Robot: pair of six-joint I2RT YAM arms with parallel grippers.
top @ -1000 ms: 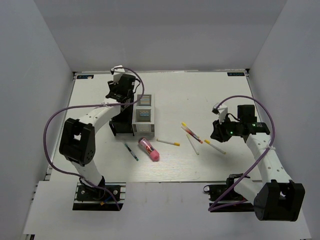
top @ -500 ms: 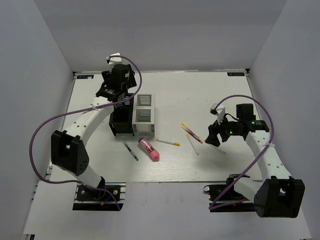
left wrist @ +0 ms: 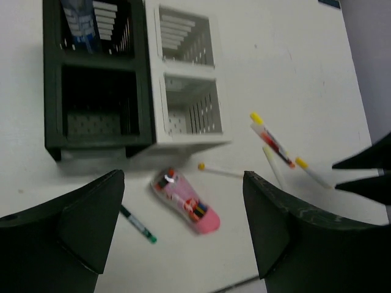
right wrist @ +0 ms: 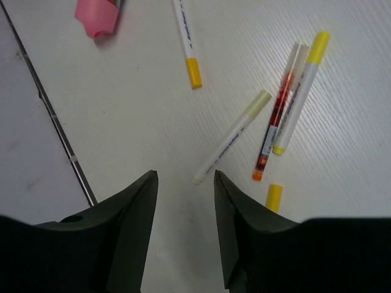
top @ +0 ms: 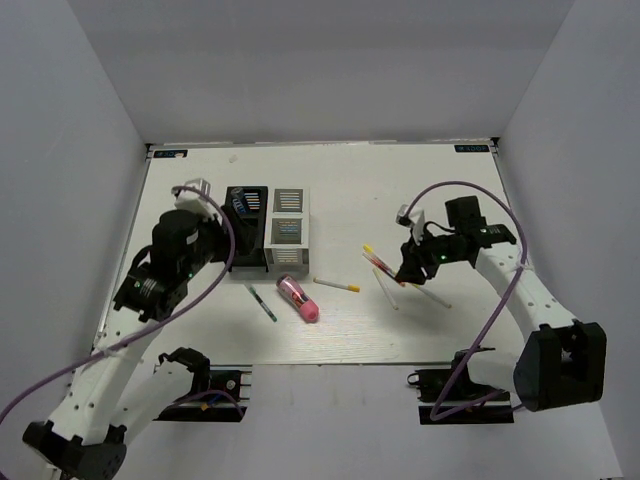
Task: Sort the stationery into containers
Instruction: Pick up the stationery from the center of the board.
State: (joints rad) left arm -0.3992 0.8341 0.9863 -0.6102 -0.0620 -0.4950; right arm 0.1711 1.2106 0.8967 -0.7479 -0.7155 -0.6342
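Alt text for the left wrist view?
Black organiser box holding a blue-and-white tube, joined to a white organiser box. Nearby lie a pink bottle-like container, green pen and yellow-tipped sticks; the left gripper is open.

The gripper (right wrist: 183, 180) hung at six o'clock over the table (right wrist: 140, 110), jaws apart with nothing between them. A pale stick (right wrist: 232, 137) lay toward one o'clock, and a red pen (right wrist: 280, 119) lay alongside a yellow-tipped stick (right wrist: 300, 85) at two. A pink bottle-like container sat at eleven, another stick (right wrist: 185, 36) at twelve.
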